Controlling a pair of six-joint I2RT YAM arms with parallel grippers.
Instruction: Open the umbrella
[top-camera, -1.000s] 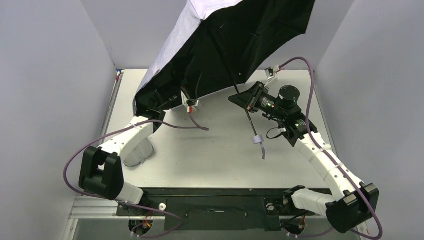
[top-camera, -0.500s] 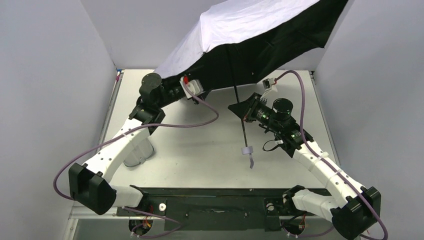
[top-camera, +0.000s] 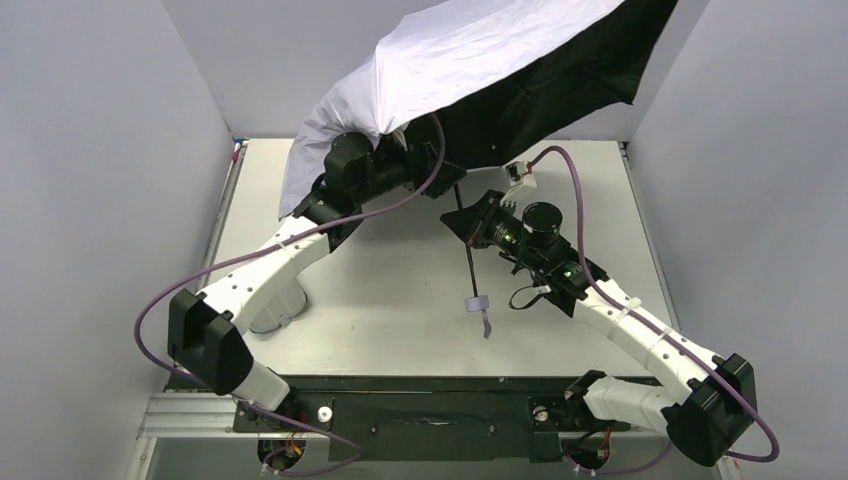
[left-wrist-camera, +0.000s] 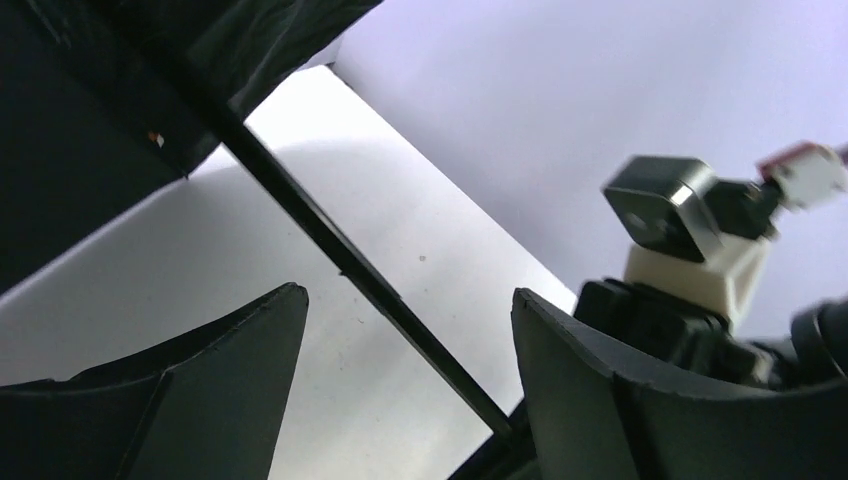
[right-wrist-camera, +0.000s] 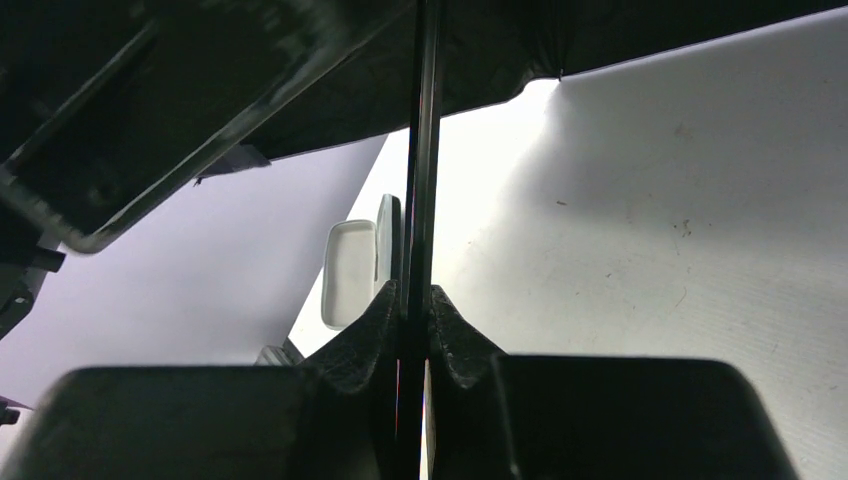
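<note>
Right hand (right-wrist-camera: 414, 310) grips shaft of open umbrella (top-camera: 470, 50)

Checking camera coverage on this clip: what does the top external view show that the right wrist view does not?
Only top external: the compact umbrella's pale lavender-white outer canopy and its small pale round handle hanging free. Only right wrist: the right gripper shut on the thin black shaft, seen close. Both: that shaft, the canopy's black underside and the white table.
</note>
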